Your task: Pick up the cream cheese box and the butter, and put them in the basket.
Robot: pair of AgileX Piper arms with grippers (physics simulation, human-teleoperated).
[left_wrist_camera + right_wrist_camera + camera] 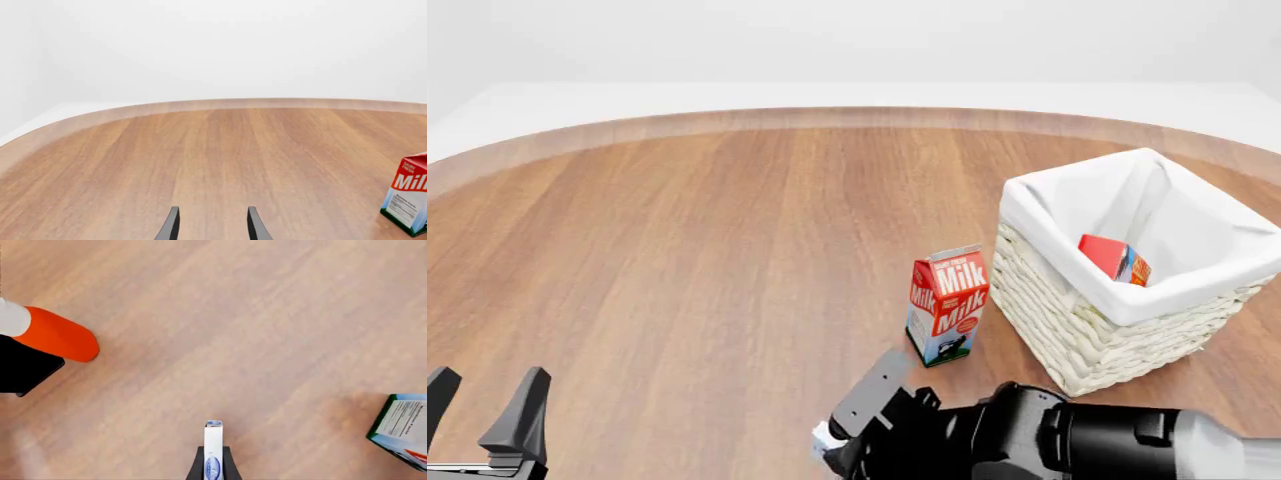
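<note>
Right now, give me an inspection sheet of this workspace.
Surface: round-edged wooden table, bare wood ahead of the left arm.
Job's things: butter lies inside the basket; cream cheese box is held edge-on, outside the basket.
Clutter: milk carton upright, just left of the basket.
Grippers: left gripper has its fingers apart and holds nothing; right gripper has its fingers closed on the cream cheese box.
Cables: nothing seen.
Surroundings: plain white backdrop.
</note>
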